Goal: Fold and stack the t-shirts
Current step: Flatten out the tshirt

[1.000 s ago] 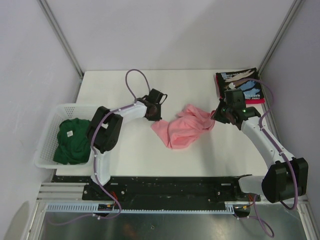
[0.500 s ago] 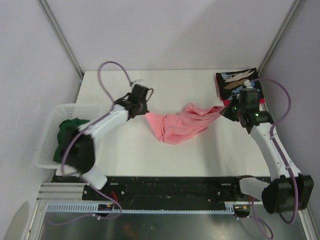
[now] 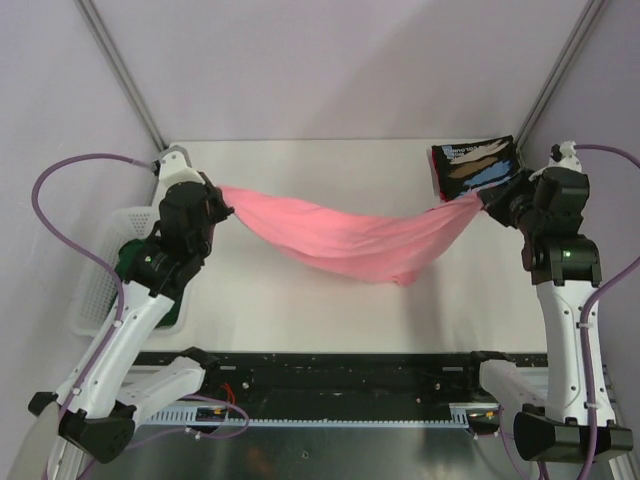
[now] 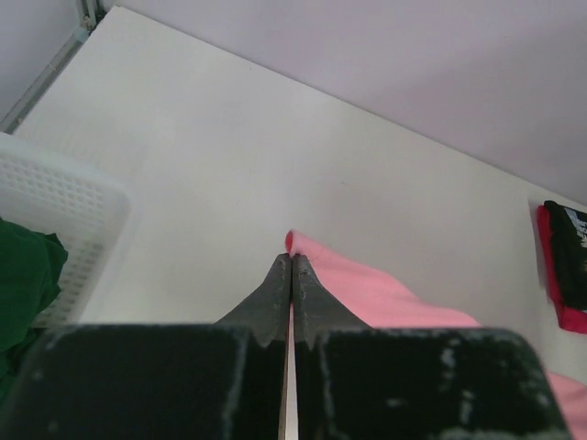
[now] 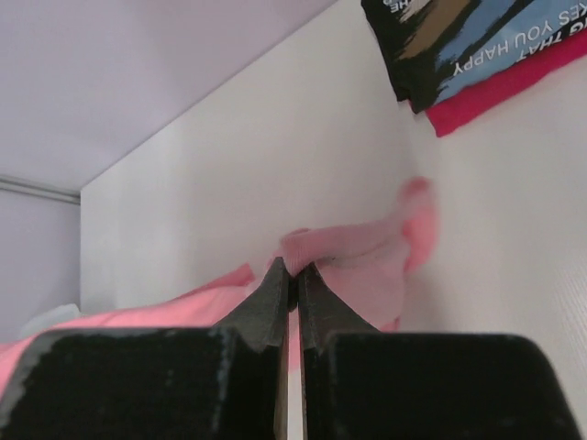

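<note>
1. The left claw (image 3: 214,203) is clamped on one end of the soft light pink cloth t-shirt (image 3: 352,241), and the right claw (image 3: 489,204) is pinched on the other end.
2. The shirt hangs stretched between them, sagging over the white counter (image 3: 330,165).
3. At the far right, a folded black printed t-shirt (image 3: 480,165) lies on a red t-shirt (image 5: 477,101).
4. A dark green t-shirt (image 4: 23,275) sits in the white slatted plastic basket (image 4: 64,206) on the left.

green tee (image 4: 23,275): cut by the left wrist view's edge; from above mostly behind my left arm (image 3: 125,325).
basket (image 4: 73,206): cut off there too.
red tee (image 5: 495,92): only an edge shows under the black tee (image 5: 459,41).
black tee print: lettering cropped at the frame top.
pink tee (image 3: 350,240): pinched ends buried in my left gripper (image 4: 291,261) and right gripper (image 5: 293,270); far tip blurred.
</note>
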Controlling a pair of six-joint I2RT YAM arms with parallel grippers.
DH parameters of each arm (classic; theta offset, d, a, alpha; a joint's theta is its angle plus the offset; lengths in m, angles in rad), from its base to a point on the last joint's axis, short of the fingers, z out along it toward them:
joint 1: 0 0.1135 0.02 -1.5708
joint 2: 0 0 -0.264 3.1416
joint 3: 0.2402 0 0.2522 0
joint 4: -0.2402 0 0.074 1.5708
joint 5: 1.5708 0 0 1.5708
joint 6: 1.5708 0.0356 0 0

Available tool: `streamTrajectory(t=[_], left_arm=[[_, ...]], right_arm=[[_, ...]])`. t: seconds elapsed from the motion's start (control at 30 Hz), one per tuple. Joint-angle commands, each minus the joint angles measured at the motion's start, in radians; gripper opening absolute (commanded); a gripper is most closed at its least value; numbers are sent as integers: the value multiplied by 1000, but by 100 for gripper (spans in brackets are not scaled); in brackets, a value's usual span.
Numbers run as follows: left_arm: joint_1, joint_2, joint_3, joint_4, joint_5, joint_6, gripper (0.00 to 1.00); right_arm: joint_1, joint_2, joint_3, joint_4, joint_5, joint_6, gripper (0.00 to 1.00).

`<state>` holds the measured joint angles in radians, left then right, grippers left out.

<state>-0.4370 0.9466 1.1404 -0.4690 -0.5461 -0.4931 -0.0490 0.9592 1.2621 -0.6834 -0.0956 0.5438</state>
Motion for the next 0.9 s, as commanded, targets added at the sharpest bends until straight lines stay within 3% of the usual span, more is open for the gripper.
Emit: streamTrajectory(t=[0.0,0.2,0.43,0.7,0.87], left_arm=[[12,-10,47,-23,-56,11,0],[38,38,111,-25,-33,-1,0],[148,329,369,35,139,-43,0],[241,669,884,51,301,-63,0],[293,709,1032,50,346,-70,0]], right_arm=[[-7,7,73,1,-19,26,0],[-8,50,109,65,-54,53,0],[-6,226,145,366,-82,112,0],[-7,518,550,426,-58,137,0],[-10,533,667,415,-44,128,0]])
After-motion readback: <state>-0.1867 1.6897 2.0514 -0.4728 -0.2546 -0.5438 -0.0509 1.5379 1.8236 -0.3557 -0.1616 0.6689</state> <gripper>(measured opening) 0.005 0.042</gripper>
